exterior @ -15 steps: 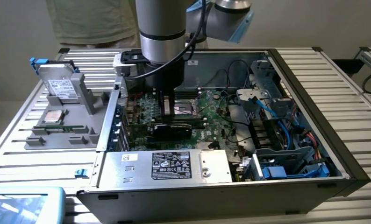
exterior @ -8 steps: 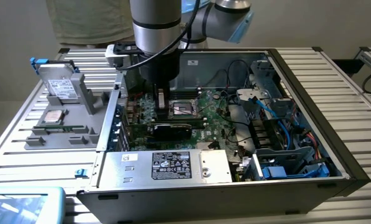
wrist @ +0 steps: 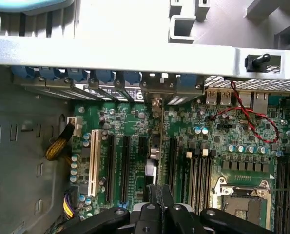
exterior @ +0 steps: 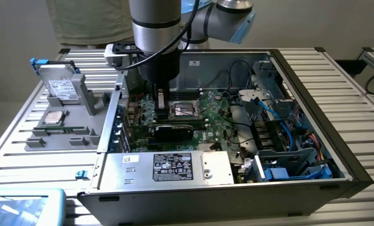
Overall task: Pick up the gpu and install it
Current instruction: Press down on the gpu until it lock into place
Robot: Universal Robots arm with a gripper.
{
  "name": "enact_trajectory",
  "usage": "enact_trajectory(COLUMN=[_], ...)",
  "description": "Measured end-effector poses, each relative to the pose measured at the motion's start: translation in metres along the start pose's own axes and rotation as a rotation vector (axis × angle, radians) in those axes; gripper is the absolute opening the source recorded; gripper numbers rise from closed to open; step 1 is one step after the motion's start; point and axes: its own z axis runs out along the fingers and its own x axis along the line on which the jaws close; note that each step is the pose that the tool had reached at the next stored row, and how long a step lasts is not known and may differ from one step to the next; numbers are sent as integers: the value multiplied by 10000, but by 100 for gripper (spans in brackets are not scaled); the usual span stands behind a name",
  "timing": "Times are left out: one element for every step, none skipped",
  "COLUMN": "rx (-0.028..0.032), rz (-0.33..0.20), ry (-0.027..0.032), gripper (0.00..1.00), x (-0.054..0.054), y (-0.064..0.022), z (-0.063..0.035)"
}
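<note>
My gripper [exterior: 164,113] reaches down into the open computer case [exterior: 337,155], shut on the top edge of the gpu [exterior: 171,130]. The gpu stands upright on edge over the green motherboard [exterior: 220,128], its black cooler face showing in the exterior view. In the wrist view I see the gpu [wrist: 153,146] edge-on, a thin line running from my closed fingertips [wrist: 157,192] to its silver bracket at the case's rear slot openings. It lies in line with the black expansion slots [wrist: 125,165]. I cannot tell how deep it sits in a slot.
A CPU socket [exterior: 185,109] and memory slots lie beside the card. The power supply [exterior: 168,167] sits at the case's near side, and a drive cage with blue cables [exterior: 281,141] on the exterior view's right. A grey fixture [exterior: 64,117] with a hard drive [exterior: 60,88] stands on the left. A person stands behind.
</note>
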Motion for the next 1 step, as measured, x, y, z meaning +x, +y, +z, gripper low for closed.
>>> enact_trajectory(rx=[0], rz=[0], ry=[0], gripper=[12], x=[0], y=[0], z=[0])
